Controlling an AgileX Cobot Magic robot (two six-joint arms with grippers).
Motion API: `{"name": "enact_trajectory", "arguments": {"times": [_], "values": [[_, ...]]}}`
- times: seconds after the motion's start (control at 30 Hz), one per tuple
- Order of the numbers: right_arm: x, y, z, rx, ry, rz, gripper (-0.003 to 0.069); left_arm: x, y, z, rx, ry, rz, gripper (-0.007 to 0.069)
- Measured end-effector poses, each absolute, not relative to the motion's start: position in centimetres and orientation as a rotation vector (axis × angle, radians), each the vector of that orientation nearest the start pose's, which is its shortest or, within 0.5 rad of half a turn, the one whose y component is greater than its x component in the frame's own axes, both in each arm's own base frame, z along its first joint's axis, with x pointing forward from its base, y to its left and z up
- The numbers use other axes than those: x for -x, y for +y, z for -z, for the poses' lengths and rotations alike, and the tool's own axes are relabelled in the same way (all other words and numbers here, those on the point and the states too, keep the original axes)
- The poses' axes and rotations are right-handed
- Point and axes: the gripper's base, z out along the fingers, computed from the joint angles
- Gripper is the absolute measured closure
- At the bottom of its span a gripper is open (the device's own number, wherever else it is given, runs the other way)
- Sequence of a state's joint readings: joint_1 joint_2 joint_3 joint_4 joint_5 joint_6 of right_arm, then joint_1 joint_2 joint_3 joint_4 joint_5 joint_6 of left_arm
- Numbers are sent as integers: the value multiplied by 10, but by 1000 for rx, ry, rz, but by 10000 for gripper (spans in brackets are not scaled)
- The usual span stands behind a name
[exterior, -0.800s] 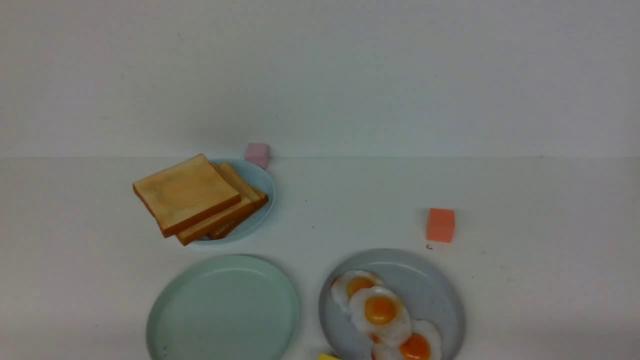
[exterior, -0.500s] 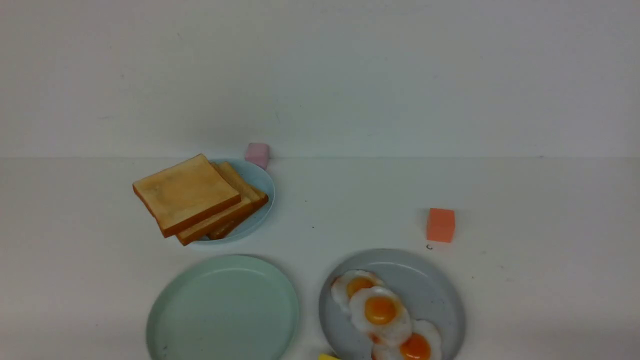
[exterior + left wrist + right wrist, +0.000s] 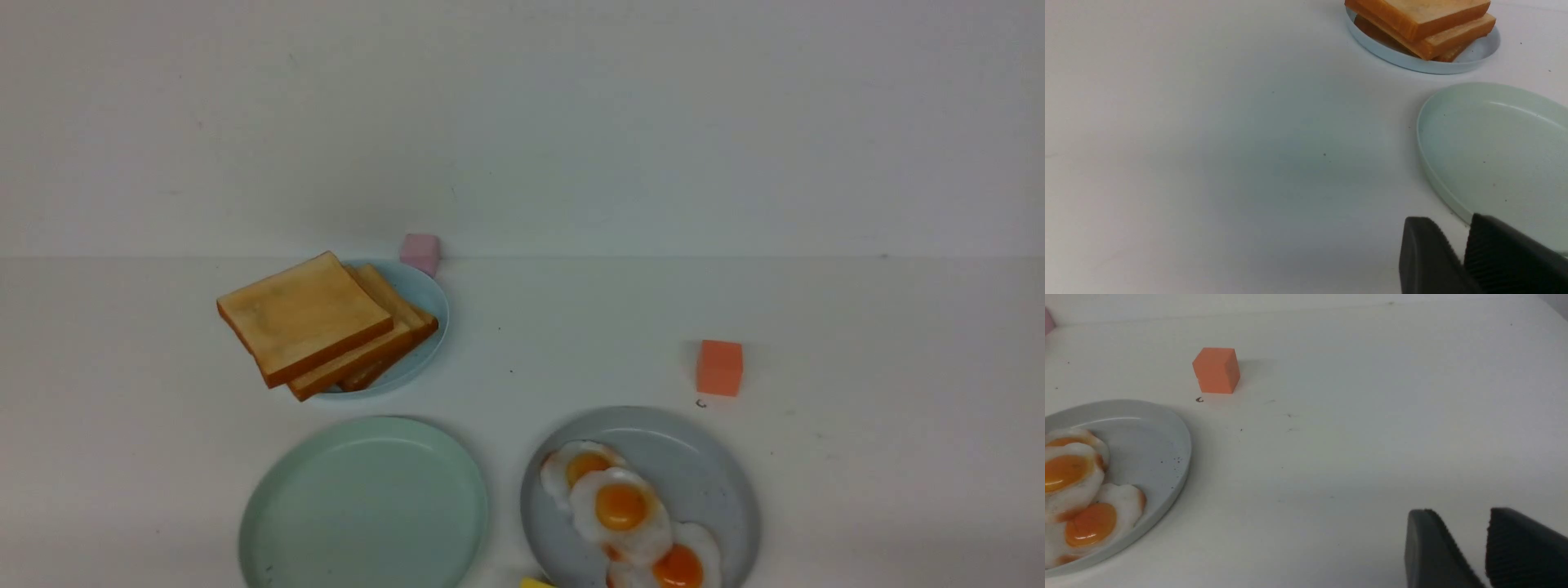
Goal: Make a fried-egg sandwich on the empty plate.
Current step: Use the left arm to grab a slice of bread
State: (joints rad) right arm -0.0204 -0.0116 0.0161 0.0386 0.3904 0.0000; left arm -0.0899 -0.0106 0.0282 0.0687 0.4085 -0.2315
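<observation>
The green plate (image 3: 363, 506) is lying flat on the white table (image 3: 857, 457), close to the robot and a little left of centre, and it is carrying nothing yet. Just beyond it, further from the robot, a smaller blue plate (image 3: 426, 300) is holding three toast slices (image 3: 304, 314), which are sitting in a fanned stack with the top slice overhanging the plate's left rim. A pink cube (image 3: 420, 251) is standing right behind that plate, by the back wall. To the right of the green plate, near it but not touching, a grey plate (image 3: 706, 478) is carrying three fried eggs (image 3: 620, 510), which are overlapping one another in a diagonal row from its far left to its near right. An orange cube (image 3: 719, 367) is standing on the table just beyond the grey plate's far right rim. A sliver of a yellow object (image 3: 535, 583) is peeking in at the near edge between the two large plates, too cut off to identify. The left gripper (image 3: 1455, 234) is hanging over the table near the green plate's rim (image 3: 1423, 134), its jaws standing slightly apart and gripping nothing. The right gripper (image 3: 1466, 522) is hanging over bare table, well apart from the grey plate (image 3: 1167, 445) and the orange cube (image 3: 1216, 370), its jaws also parted and holding nothing
</observation>
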Motion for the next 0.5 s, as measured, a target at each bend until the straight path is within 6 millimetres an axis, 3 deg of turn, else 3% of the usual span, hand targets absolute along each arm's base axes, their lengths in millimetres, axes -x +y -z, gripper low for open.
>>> {"name": "enact_trajectory", "arguments": {"times": [0.5], "values": [[-52, 0, -173, -43, 1878, -24, 421, -52, -2, -168, 91, 1909, 144, 442]]}}
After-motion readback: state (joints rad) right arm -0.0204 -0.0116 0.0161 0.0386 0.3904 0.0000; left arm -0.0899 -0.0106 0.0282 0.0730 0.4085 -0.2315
